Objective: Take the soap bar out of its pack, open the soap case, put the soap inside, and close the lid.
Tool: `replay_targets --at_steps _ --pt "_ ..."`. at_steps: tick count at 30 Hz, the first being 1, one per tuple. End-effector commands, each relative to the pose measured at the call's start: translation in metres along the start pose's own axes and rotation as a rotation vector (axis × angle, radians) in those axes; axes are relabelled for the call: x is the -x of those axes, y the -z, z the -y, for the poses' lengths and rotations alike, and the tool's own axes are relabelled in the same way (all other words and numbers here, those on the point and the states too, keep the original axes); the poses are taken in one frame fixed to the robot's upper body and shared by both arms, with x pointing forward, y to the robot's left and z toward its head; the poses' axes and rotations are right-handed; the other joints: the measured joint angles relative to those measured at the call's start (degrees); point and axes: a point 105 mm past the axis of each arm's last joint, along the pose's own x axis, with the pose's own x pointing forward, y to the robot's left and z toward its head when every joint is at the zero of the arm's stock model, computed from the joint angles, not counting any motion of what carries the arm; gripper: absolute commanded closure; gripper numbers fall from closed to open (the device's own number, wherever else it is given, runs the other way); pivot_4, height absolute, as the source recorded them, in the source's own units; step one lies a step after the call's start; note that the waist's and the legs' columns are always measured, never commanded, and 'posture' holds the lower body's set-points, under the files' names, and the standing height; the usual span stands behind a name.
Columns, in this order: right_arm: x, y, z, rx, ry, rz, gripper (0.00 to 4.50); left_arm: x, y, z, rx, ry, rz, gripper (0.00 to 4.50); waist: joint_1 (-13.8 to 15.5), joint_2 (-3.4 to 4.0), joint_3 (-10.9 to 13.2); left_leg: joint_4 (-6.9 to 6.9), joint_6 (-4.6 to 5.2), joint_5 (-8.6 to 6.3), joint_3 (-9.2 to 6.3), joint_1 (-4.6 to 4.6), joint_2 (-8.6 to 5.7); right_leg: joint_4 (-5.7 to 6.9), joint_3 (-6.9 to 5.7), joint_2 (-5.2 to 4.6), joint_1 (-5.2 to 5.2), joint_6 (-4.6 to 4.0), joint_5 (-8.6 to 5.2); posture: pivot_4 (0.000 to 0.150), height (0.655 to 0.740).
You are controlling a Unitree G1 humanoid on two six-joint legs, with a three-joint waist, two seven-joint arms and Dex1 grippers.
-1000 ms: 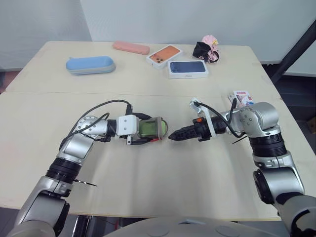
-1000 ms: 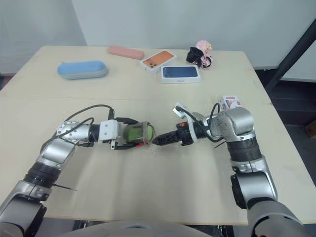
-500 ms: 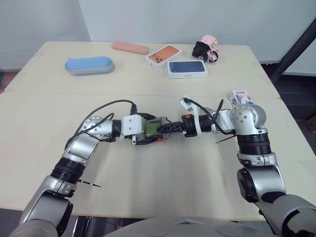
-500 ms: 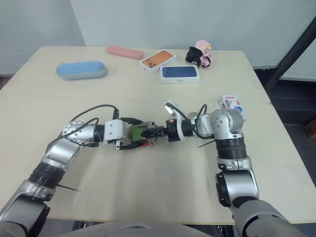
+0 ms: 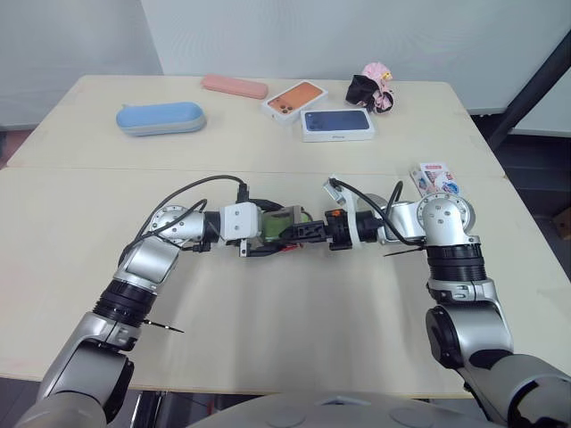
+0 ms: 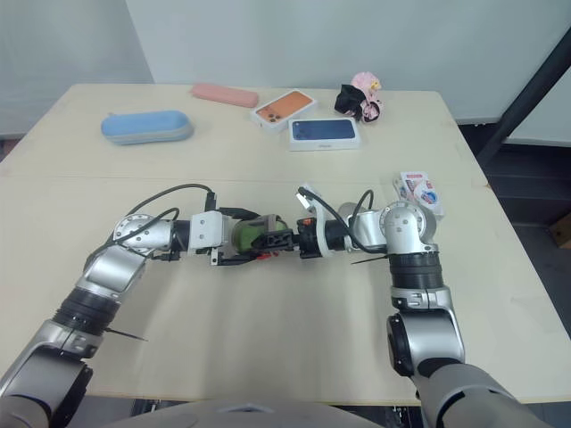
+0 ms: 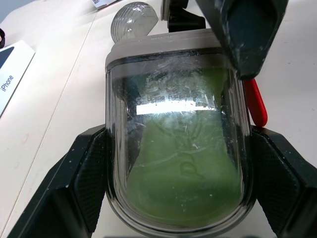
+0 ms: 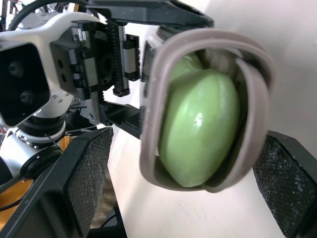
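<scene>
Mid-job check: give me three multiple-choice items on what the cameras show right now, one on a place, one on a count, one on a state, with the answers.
1. Where is the green soap?
A) inside the soap case
B) in a bowl
C) on the floor

2. How many phone boxes lie at the far side of the table?
A) one
B) two
C) four

3. What is the left gripper doing?
A) open, hanging in the air
B) shut on the soap case
C) resting flat on a chair

Answers:
1 A, the green bar shows through the clear wall and in the case's open end.
2 B, one orange and one dark blue box lie side by side.
3 B, its black fingers press on both sides of the case.
</scene>
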Motion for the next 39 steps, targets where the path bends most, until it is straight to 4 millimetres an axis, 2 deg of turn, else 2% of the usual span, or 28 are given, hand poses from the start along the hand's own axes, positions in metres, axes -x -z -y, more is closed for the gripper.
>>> replay_targets --at_steps 1,8,23,25,31,36,39 --pt "0.001 -0.007 -0.003 -0.022 -0.022 0.037 0.29 0.000 -0.008 -0.006 -0.035 -0.019 0.023 1.02 0.01 0.00 0.00 -0.01 0.00 0.00 0.00 0.00 0.00 0.00 0.00 0.00 0.00 0.00 0.00 0.150 0.7400" --pt "0.001 -0.003 0.001 -0.043 -0.009 0.029 2.36 0.000 -0.007 -0.007 -0.032 -0.025 0.020 1.02 0.06 0.01 0.01 -0.08 -0.01 0.01 0.00 0.01 -0.01 -0.05 -0.05 -0.03 0.00 0.00 0.00 0.150 0.7400" --pt "0.001 0.005 0.000 0.003 0.009 -0.009 2.39 0.004 -0.004 -0.013 -0.013 -0.062 0.014 1.02 0.02 0.02 0.01 -0.18 -0.04 0.02 0.00 0.04 -0.03 -0.10 -0.06 0.01 0.02 0.00 0.00 0.150 0.7400" --pt "0.002 0.004 -0.001 0.018 0.014 -0.012 2.39 0.005 -0.004 -0.014 -0.002 -0.062 0.015 0.00 0.01 0.02 0.01 -0.18 -0.04 0.02 0.00 0.03 -0.03 -0.11 -0.05 0.01 0.02 0.00 0.00 0.150 0.7400" --pt "0.006 0.001 -0.003 0.080 0.031 -0.021 2.39 0.014 -0.004 -0.019 0.044 -0.033 0.010 0.00 0.16 0.02 0.01 -0.21 -0.05 0.03 0.00 0.05 -0.03 -0.12 -0.07 0.04 0.02 0.00 0.00 0.150 0.7400" --pt "0.014 -0.007 -0.002 0.156 0.062 -0.022 2.39 0.029 -0.001 -0.018 0.135 0.036 -0.028 0.00 0.09 0.03 0.02 -0.26 -0.07 0.04 0.01 0.10 -0.04 -0.13 -0.05 0.05 0.02 0.00 0.00 0.150 0.7400" --pt "0.023 -0.014 -0.005 0.300 0.110 -0.056 2.39 0.041 -0.003 -0.020 0.254 0.075 -0.049 0.00 0.10 0.12 0.07 -0.28 -0.08 0.05 0.01 0.11 -0.05 -0.14 -0.06 0.15 0.03 0.00 0.00 0.150 0.7400"
